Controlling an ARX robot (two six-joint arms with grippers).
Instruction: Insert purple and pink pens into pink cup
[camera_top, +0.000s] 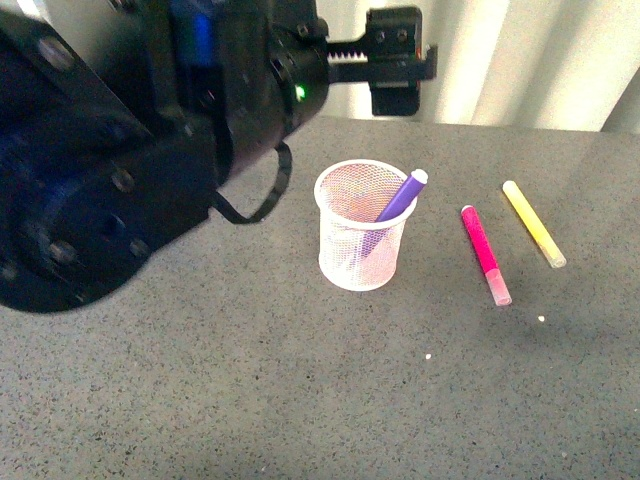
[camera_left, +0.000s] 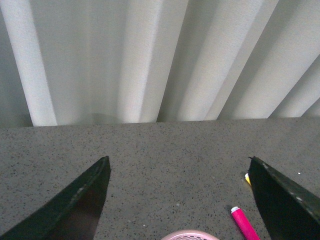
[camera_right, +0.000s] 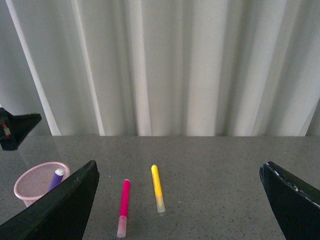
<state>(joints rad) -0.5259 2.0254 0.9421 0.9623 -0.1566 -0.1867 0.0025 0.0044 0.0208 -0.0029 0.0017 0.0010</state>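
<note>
The pink cup stands upright mid-table with the purple pen leaning inside it, tip above the rim. The pink pen lies flat on the table to the cup's right. My left gripper hovers open high behind the cup; in its wrist view the jaws are wide apart and empty, with the cup's rim and the pink pen below. My right gripper is open and empty, off the table, and sees the cup, purple pen and pink pen.
A yellow marker lies right of the pink pen, roughly parallel to it. My left arm's dark bulk fills the upper left of the front view. A pleated white curtain hangs behind the grey speckled table.
</note>
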